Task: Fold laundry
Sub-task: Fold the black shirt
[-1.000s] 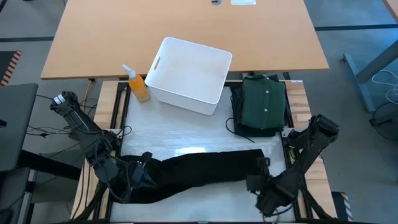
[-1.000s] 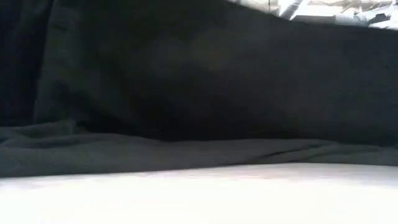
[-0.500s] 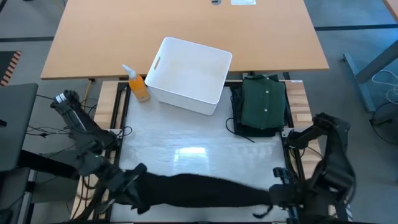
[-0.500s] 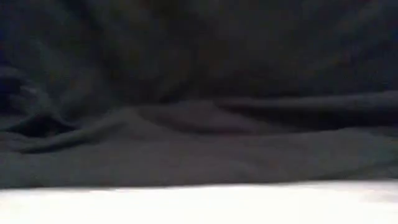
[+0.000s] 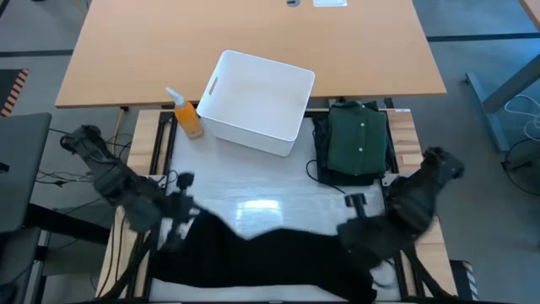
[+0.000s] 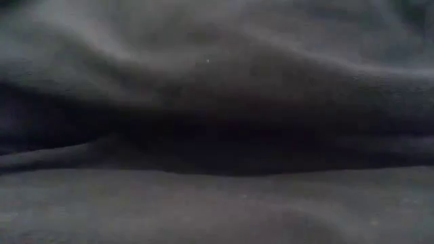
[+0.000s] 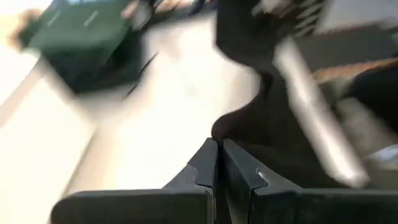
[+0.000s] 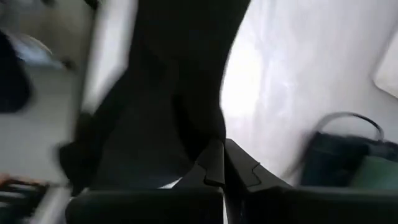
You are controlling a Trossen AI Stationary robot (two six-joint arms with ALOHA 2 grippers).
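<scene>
A black garment [image 5: 261, 253] of the laundry stretches across the near part of the table. Both grippers are shut on it: my left gripper [image 5: 187, 218] on its left end, my right gripper [image 5: 348, 228] on its right end. Its top edge [image 5: 253, 233] sags between them, and its lower part [image 5: 253, 283] reaches the table's near edge. Dark cloth [image 6: 217, 122] fills the low view. A folded dark green buttoned shirt [image 5: 359, 139] lies flat on darker clothing at the far right. My left gripper [image 7: 219, 158] pinches the black garment's left end [image 7: 242, 134] between its two shut fingers, slanting down. The cloth is raised there and falls away beyond the fingertips. My right gripper [image 8: 222, 158] pinches the garment's right end [image 8: 202, 127] from above, pointing steeply down; the cloth hangs below it toward the table.
A white plastic bin [image 5: 257, 101] stands at the far middle, with an orange spray bottle [image 5: 187, 114] to its left. Bare white table surface [image 5: 261, 181] lies between the bin and the garment. A wooden table [image 5: 253, 42] stands beyond.
Both grippers, still shut on the garment, first went toward the near edge, then rose. The garment, already held up between them a second ago, still has its top edge lifted. It hangs spread between them, with its lower part by the near edge.
</scene>
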